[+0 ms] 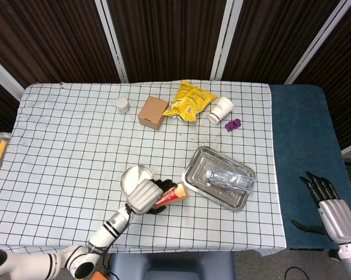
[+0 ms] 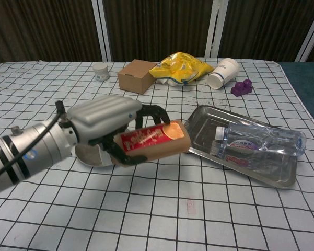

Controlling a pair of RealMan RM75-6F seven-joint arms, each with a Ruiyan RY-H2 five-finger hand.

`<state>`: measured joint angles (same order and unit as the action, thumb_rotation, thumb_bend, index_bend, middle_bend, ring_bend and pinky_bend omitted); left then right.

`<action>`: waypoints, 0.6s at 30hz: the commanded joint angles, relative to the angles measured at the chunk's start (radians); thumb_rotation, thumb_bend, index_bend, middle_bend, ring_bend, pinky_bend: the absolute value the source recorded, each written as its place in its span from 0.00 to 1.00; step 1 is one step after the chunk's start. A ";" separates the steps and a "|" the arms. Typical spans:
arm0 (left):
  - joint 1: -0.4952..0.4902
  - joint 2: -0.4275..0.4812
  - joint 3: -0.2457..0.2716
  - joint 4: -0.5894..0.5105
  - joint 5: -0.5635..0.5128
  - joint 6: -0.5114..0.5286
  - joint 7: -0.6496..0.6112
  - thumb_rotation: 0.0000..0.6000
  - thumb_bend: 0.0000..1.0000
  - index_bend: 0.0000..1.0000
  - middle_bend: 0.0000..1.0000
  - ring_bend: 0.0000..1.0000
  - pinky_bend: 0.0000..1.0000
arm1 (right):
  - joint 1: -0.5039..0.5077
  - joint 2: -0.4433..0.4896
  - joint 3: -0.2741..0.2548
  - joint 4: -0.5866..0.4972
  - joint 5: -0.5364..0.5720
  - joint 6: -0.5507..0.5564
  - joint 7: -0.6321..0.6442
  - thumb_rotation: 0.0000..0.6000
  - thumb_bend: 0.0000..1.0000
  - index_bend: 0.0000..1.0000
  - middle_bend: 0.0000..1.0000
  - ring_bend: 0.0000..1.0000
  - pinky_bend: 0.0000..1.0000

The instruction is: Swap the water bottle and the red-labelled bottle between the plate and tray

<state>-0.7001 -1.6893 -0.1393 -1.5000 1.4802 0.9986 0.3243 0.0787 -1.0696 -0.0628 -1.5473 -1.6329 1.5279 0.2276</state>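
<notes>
The left robot hand (image 2: pixel 107 123) is being held raised above the checked worktop (image 2: pixel 209 209), its dark fingers (image 2: pixel 149 112) wrapped around the red-labelled bottle with the tan body (image 2: pixel 154 140), which is being carried lying sideways, clear of the cloth. In the head view the bottle (image 1: pixel 170 193) is being held just beside the round silver plate (image 1: pixel 137 178), between that plate and the rectangular steel tray (image 1: pixel 193 166). The clear plastic water bottle (image 2: pixel 261 140) is lying on its side inside the tray, untouched. The swap is judged to be barely under way: one bottle is being gripped in the air, neither has been set down in its new place, and the water bottle is yet to be lifted out. The right robot hand (image 1: pixel 333 210) is being kept well apart, off the worktop's right edge over the blue surface (image 1: pixel 303 146), fingers spread and nothing in it.
</notes>
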 commanded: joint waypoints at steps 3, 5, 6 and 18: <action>-0.020 0.092 -0.031 0.147 0.026 0.007 -0.187 1.00 0.42 0.56 0.78 0.85 1.00 | -0.007 -0.002 0.004 -0.005 -0.001 0.004 -0.021 1.00 0.15 0.00 0.00 0.00 0.12; -0.019 0.100 -0.022 0.186 0.024 0.000 -0.249 1.00 0.42 0.56 0.78 0.85 1.00 | -0.009 -0.004 0.007 -0.007 0.001 0.003 -0.029 1.00 0.15 0.00 0.00 0.00 0.12; -0.018 0.101 -0.014 0.208 0.027 -0.001 -0.286 1.00 0.42 0.55 0.77 0.85 1.00 | -0.009 -0.006 0.009 -0.009 0.003 0.002 -0.034 1.00 0.16 0.00 0.00 0.00 0.12; -0.033 0.030 0.057 0.374 0.050 -0.026 -0.344 1.00 0.39 0.42 0.52 0.55 0.57 | -0.008 -0.015 0.015 -0.023 0.007 -0.022 -0.064 1.00 0.15 0.00 0.00 0.00 0.12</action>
<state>-0.7304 -1.6549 -0.0909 -1.1313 1.5249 0.9752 -0.0214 0.0698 -1.0847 -0.0488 -1.5706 -1.6274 1.5069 0.1637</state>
